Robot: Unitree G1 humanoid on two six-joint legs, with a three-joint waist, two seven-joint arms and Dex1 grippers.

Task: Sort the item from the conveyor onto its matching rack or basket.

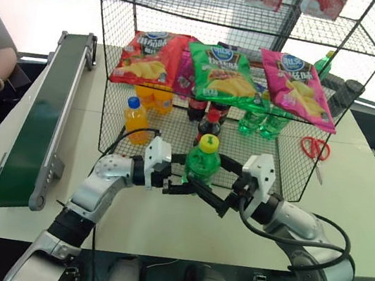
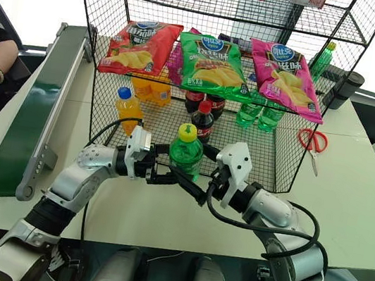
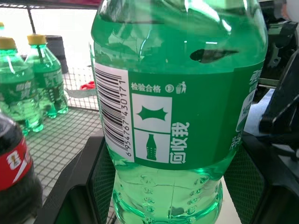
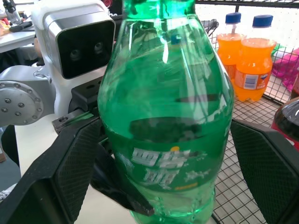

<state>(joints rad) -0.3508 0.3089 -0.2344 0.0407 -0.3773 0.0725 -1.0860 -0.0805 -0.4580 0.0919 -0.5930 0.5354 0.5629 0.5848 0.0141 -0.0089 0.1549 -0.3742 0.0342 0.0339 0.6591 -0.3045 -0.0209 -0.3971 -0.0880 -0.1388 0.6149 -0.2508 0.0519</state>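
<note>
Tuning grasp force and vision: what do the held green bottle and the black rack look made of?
Green bottle: looks like clear green-tinted plastic, glossy; the background shows through it, highlights glint on its wall, moulded ridges ring its base. Its label is a printed film, its cap opaque yellow.
Rack: thin wire grid, probably metal with a black coating; the look alone can't confirm it.

At lower centre of the frame, the left gripper [image 1: 181,187] is clamped on the bottle [image 1: 203,163], while the right gripper [image 1: 217,201] has its fingers spread wide around it.
</note>
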